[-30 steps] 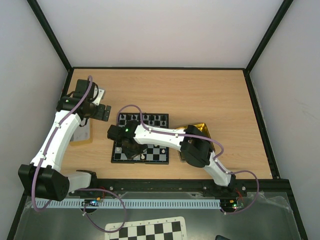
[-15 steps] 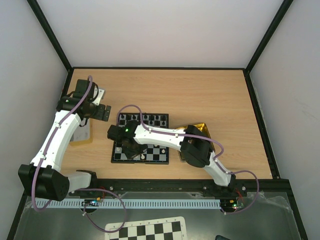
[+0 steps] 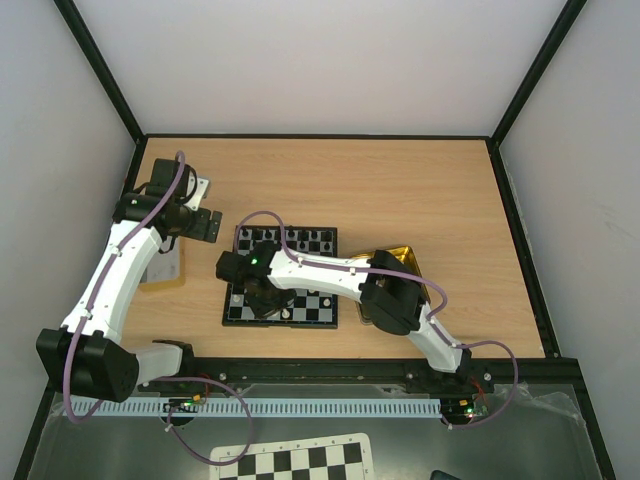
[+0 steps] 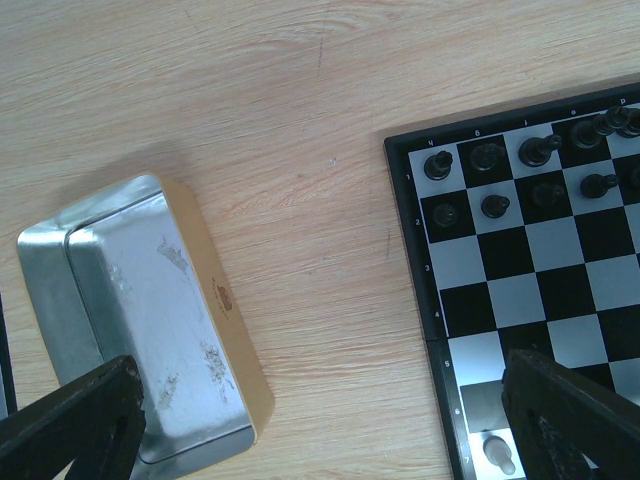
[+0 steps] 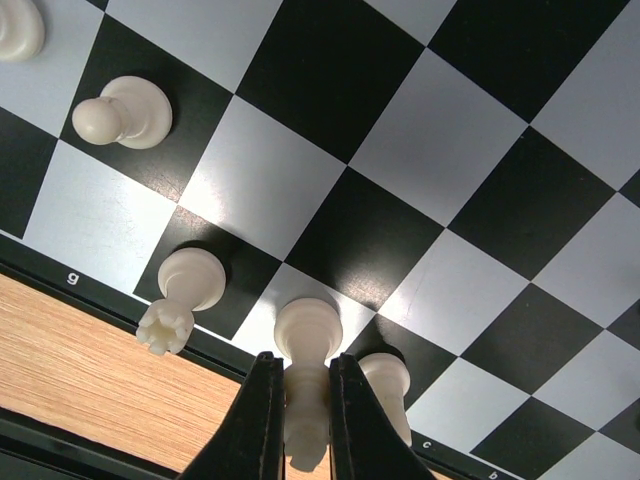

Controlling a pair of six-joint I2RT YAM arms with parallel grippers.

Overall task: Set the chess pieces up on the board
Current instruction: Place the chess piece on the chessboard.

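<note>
The board (image 3: 322,303) lies in the middle of the table, with black chess pieces (image 3: 300,240) along its far rows. My right gripper (image 3: 262,296) is over the board's near left part. In the right wrist view it (image 5: 305,400) is shut on a cream-white piece (image 5: 308,335) whose base rests on a pale square of the edge row. That piece stands between a crowned white piece (image 5: 185,285) and another white piece (image 5: 388,385). My left gripper (image 3: 207,226) is open over bare wood left of the board (image 4: 520,290), holding nothing.
A silver tin (image 4: 150,320) lies left of the board, below my left gripper. The gold tin (image 3: 398,258) sits right of the board, partly under my right arm. A printed checkered sheet (image 3: 300,462) lies in front of the arm bases. Black posts frame the table.
</note>
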